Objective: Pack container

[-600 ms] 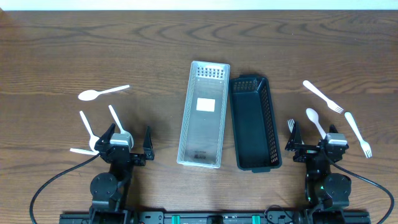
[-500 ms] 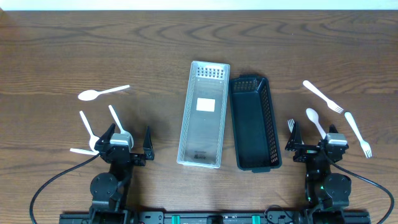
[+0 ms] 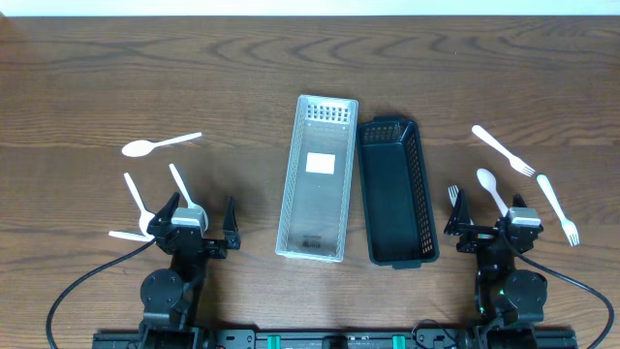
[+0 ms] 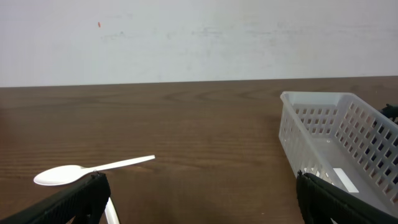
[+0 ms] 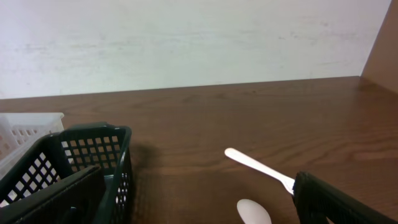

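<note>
while white basket (image 3: 312, 208) flanks dark basket (image 3: 392, 208) | left pincer (image 3: 198, 213) spread apart | right pincer (image 3: 487, 215) spread apart

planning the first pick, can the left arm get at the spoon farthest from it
Probably yes: the spoon lies alone on bare table ahead of the open left gripper, with only flat utensils lying nearer.
</note>
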### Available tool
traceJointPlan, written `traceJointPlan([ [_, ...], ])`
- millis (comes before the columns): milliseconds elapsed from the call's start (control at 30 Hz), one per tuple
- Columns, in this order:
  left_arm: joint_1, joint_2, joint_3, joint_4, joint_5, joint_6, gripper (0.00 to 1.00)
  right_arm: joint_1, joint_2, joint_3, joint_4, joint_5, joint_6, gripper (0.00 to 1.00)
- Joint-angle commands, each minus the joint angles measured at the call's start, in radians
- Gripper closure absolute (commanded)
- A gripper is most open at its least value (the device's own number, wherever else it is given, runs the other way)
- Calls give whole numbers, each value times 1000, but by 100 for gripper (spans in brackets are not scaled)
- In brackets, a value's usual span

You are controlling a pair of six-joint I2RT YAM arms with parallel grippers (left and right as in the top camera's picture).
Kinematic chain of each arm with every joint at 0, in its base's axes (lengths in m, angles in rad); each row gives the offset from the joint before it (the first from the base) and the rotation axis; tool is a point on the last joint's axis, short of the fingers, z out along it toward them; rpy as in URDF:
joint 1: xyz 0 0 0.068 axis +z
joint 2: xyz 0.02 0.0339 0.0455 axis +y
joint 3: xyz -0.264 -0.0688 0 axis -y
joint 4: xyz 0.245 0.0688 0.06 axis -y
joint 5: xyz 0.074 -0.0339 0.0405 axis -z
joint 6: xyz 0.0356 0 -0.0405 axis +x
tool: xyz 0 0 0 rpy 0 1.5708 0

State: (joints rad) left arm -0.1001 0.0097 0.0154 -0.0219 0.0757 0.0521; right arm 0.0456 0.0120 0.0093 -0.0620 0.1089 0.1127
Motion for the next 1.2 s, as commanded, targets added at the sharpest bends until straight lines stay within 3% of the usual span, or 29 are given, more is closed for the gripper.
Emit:
traceJointPlan([
  [0,-3,-6,-11,-41,33,-4,2,10,-6,-4,-1,11,-13,1],
  [1033,-3,-6,-11,-16,34,-6,2,10,-6,-4,10,-7,33,1],
  [1167,-3,1,13,-19,34,-200,2,10,-4,7,7,-34,40,1],
])
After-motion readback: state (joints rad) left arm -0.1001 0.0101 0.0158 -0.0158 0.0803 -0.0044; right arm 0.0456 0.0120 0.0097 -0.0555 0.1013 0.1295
